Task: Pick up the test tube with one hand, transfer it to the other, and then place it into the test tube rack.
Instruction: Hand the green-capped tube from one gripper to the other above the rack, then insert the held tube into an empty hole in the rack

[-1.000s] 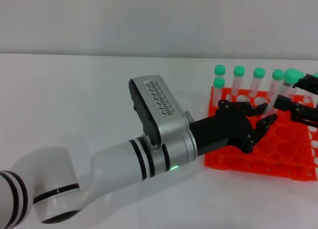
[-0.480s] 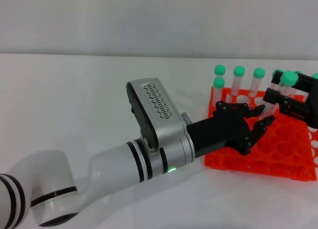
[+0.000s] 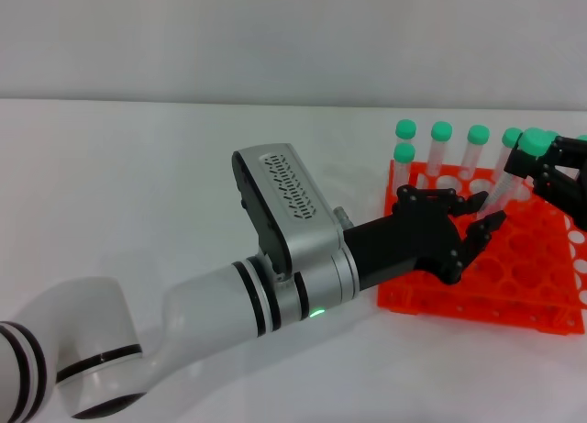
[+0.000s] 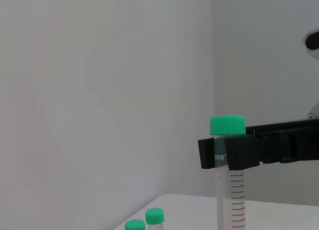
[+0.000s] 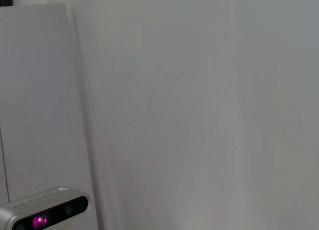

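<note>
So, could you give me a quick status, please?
Right claw grips test tube below its cap. Left claw at its lower end, over rack. Nothing in the way.
</note>
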You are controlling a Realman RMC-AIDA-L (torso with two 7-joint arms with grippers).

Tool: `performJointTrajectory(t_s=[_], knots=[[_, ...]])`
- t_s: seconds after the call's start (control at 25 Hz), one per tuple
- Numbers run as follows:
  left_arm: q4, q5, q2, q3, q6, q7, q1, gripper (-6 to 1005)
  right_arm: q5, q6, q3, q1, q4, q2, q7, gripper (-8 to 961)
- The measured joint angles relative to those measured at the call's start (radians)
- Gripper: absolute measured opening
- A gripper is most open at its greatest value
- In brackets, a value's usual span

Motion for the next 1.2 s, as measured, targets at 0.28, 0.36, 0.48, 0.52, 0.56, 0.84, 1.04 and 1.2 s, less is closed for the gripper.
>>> performJointTrajectory(t_s=[0.28, 0.36, 0.48, 0.52, 0.56, 0.84, 1.04, 1.2], knots=[[0.004, -0.004, -0.003, 0.0, 0.0, 0.055, 0.01, 333, -0.001, 0.003, 0.0, -0.001, 0.0, -0.001, -0.001, 200], [0.009, -0.004, -0.003, -0.002, 0.0, 0.067, 0.017, 336, -0.001, 0.005, 0.0, -0.001, 0.0, -0.002, -0.001, 198], [0.018, 0.003, -0.003, -0.023, 0.001, 0.096, 0.038, 340, -0.001, 0.006, 0.0, -0.001, 0.0, -0.002, -0.001, 198], [0.021, 0.003, -0.003, -0.028, 0.001, 0.109, 0.046, 341, -0.001, 0.006, 0.0, -0.001, 0.0, -0.002, -0.001, 199], [0.025, 0.003, -0.003, -0.034, 0.001, 0.125, 0.054, 343, -0.001, 0.006, 0.0, -0.001, 0.0, -0.002, -0.001, 199], [0.052, 0.001, -0.004, -0.091, 0.02, 0.303, 0.156, 352, 0.004, 0.006, 0.01, -0.003, -0.001, -0.007, -0.001, 203], [0.066, -0.001, -0.002, -0.117, 0.072, 0.324, 0.246, 497, 0.014, -0.016, 0.028, -0.003, -0.002, -0.007, -0.005, 206], [0.058, -0.005, 0.0, -0.135, 0.216, 0.366, 0.372, 633, 0.011, -0.087, 0.027, 0.018, -0.012, 0.005, -0.008, 209]])
